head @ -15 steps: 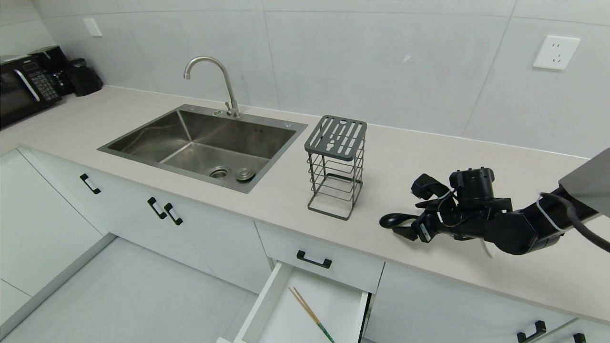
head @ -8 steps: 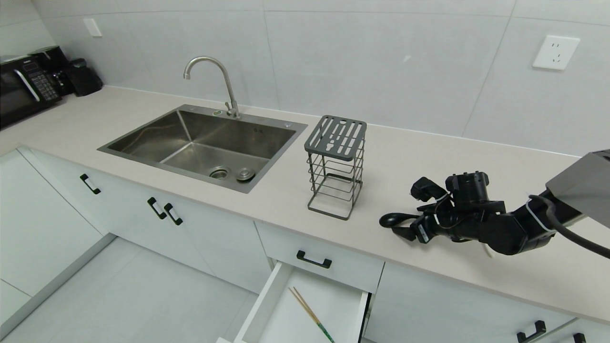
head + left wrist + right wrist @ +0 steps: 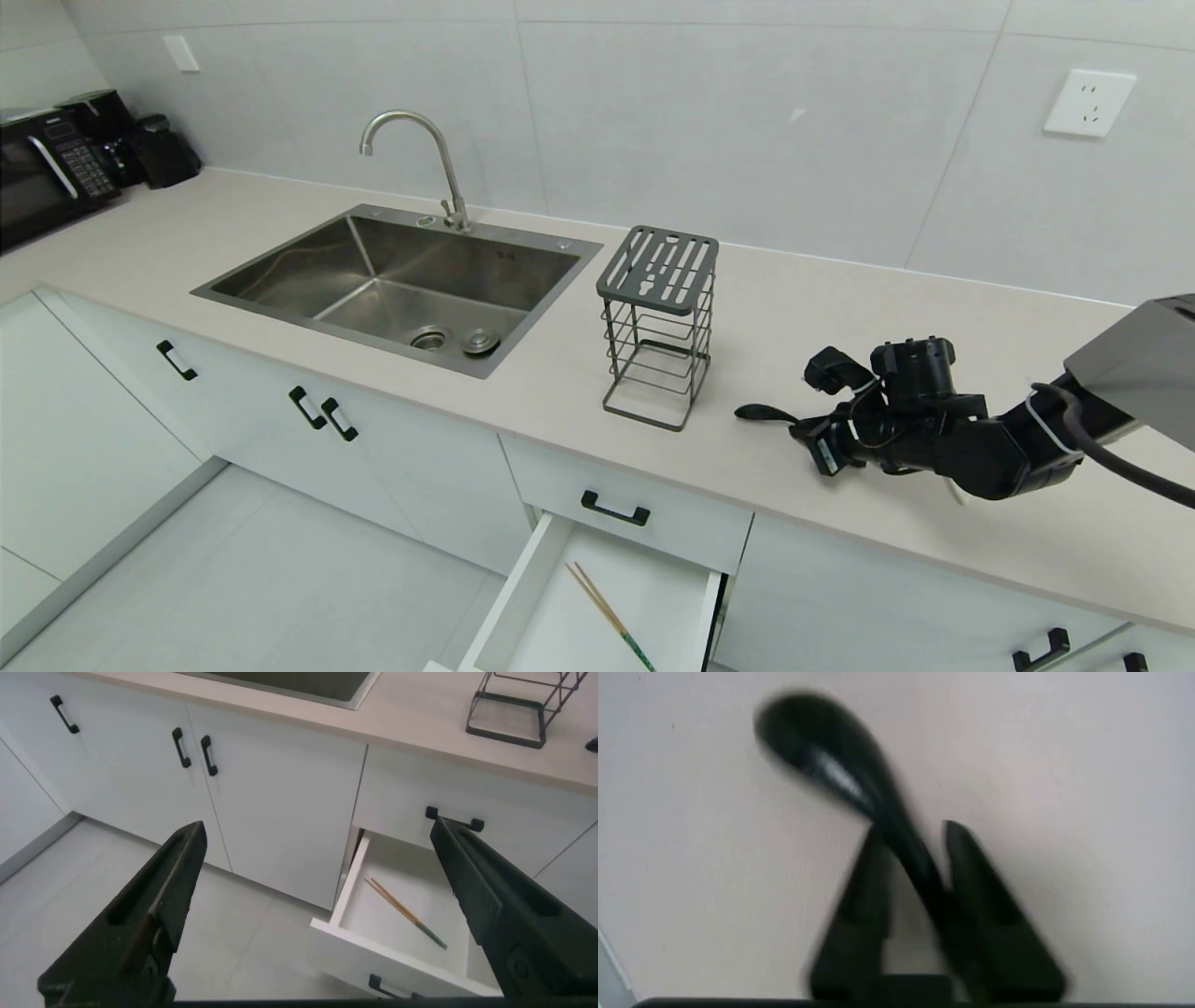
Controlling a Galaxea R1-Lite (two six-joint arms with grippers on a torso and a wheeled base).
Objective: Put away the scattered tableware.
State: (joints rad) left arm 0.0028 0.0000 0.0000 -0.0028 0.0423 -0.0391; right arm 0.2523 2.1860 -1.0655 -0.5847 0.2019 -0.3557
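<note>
Right claw (image 3: 810, 437) clenched on thin handle of glossy black spoon (image 3: 756, 412), oval bowl poking out just ahead; left claw (image 3: 316, 833) released.

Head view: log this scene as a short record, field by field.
right gripper: shut on the black spoon, by its handle, low over the counter
drawer: pulled open, chopsticks lying inside
left gripper: open, empty, facing the drawer
wire rack: upright on the counter, between sink and spoon
</note>
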